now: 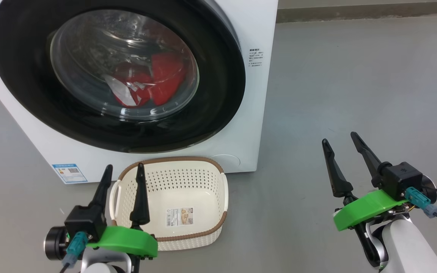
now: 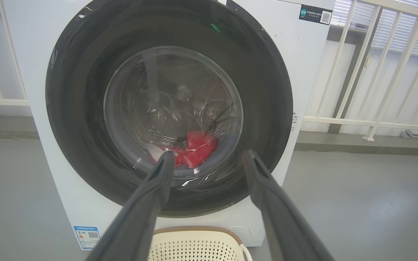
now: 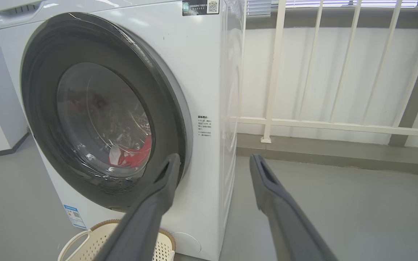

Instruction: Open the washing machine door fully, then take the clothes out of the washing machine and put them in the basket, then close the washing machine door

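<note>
1. both of my end effectors are released and empty. the left end effector (image 1: 124, 166) hovers over the left side of the small cream perforated plastic basket (image 1: 203, 178) with its brown woven-look rim. the right end effector (image 1: 338, 137) hangs over bare grey floor (image 1: 355, 76), well apart from everything.
2. the large round glossy black-framed door (image 1: 218, 94) with its bulging glass bowl sits against the big white front-loading washing machine (image 1: 256, 113). it is shut or a crack ajar at its right edge; i cannot tell which.
3. the bright red clothes (image 1: 161, 79) with white parts lie behind the glass, low in the drum.
4. the basket stands on the floor just in front of the machine, below the door.
5. the door's right edge lies ahead and left of the right end effector, which i judge the nearer arm for pulling it open.
</note>
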